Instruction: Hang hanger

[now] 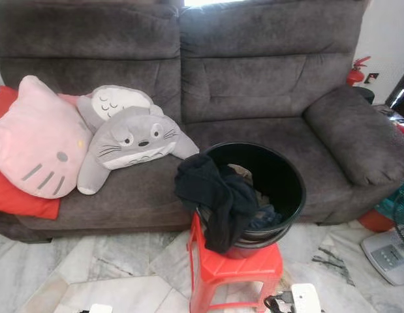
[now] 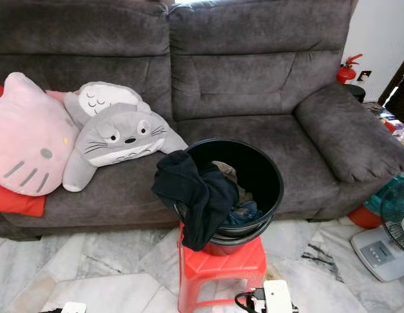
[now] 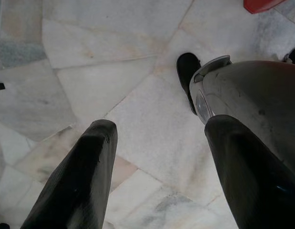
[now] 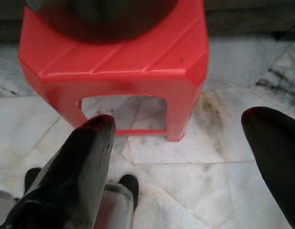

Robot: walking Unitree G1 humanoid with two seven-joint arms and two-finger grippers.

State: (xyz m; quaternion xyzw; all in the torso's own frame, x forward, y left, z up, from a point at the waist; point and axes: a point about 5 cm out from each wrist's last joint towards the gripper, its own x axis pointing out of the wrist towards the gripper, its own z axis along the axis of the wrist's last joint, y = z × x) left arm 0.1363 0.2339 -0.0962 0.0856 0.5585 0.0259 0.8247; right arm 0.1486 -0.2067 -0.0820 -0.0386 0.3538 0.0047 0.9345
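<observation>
The left gripper (image 3: 159, 157) hangs low over the marble floor (image 3: 114, 76), its two black fingers spread wide and holding nothing. The right gripper (image 4: 178, 143) is also wide and empty, just in front of the red stool (image 4: 137, 62). On the stool stands a black bucket (image 1: 290, 189) with dark clothes (image 1: 218, 195) draped over its rim. Behind is a grey sofa (image 1: 267, 78) with a grey plush cushion (image 1: 133, 140) and a pink cushion (image 1: 35, 140). I cannot make out any hanger.

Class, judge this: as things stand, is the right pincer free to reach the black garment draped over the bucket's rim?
Probably yes. The right pincer hangs open, low before the red plastic stool, and the black garment hangs over the black bucket's near rim with nothing between.
</observation>
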